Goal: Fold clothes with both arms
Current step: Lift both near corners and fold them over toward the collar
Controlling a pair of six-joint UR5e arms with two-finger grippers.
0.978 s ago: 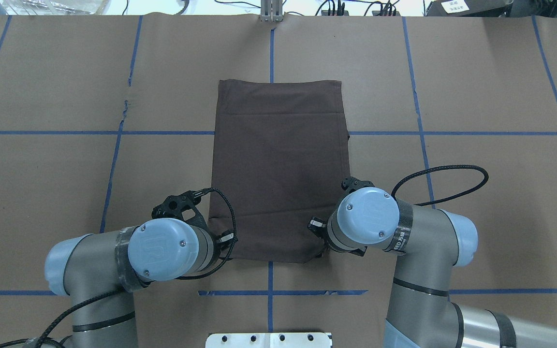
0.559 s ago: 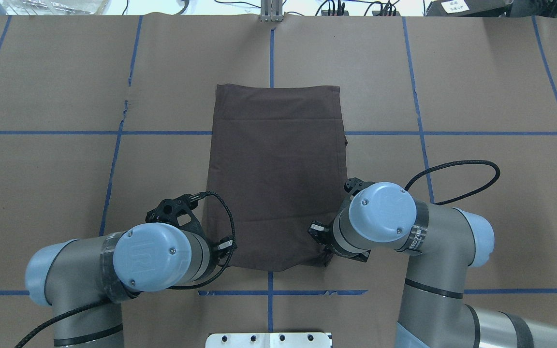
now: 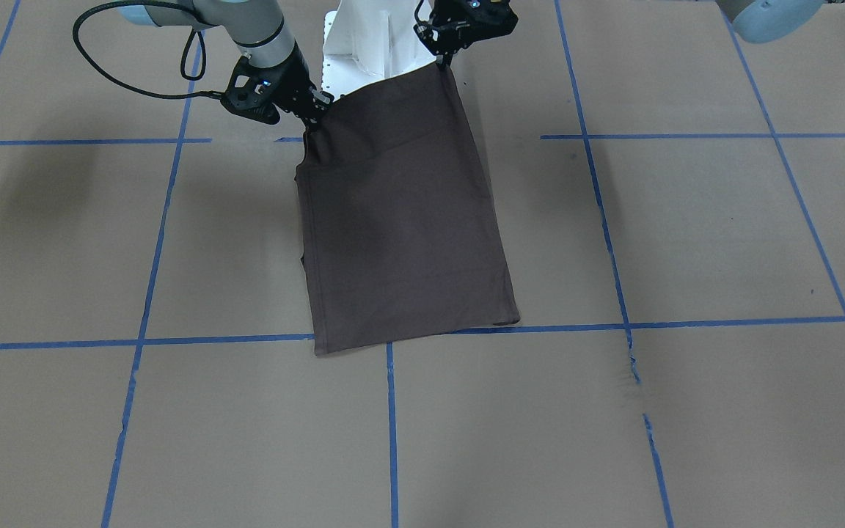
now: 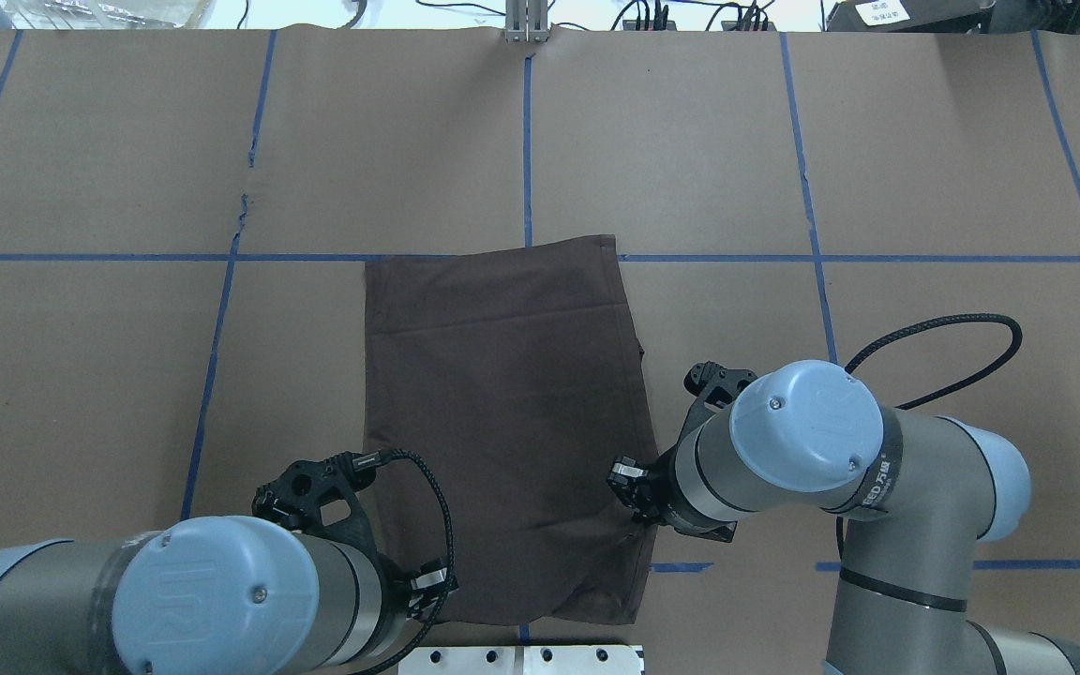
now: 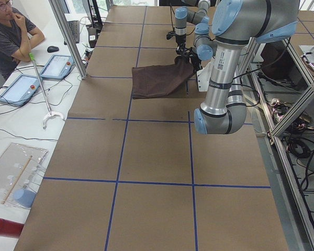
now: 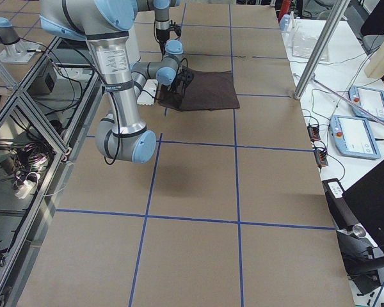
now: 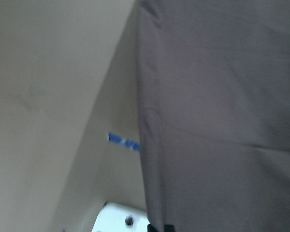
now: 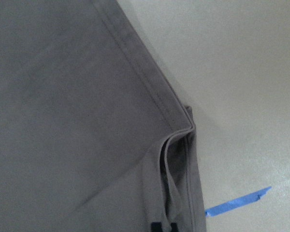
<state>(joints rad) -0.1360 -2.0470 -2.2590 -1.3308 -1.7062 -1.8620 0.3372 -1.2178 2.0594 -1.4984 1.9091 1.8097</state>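
while pinched tight on one robot-side corner and the right side edge of the folded dark brown t-shirt (image 3: 400, 220), holds them raised off the paper-covered bench (image 3: 686, 235): left end effector (image 3: 442, 64) on the corner, right end effector (image 3: 312, 121) on the side edge. slopes down from there to lie flat at the far edge, across a blue tape line (image 3: 686, 323).

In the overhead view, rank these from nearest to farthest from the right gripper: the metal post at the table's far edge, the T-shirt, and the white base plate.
From the right gripper:
1. The T-shirt, its right side edge pinched in the gripper.
2. The white base plate, at the near edge, centre.
3. The metal post, at the far edge, centre.
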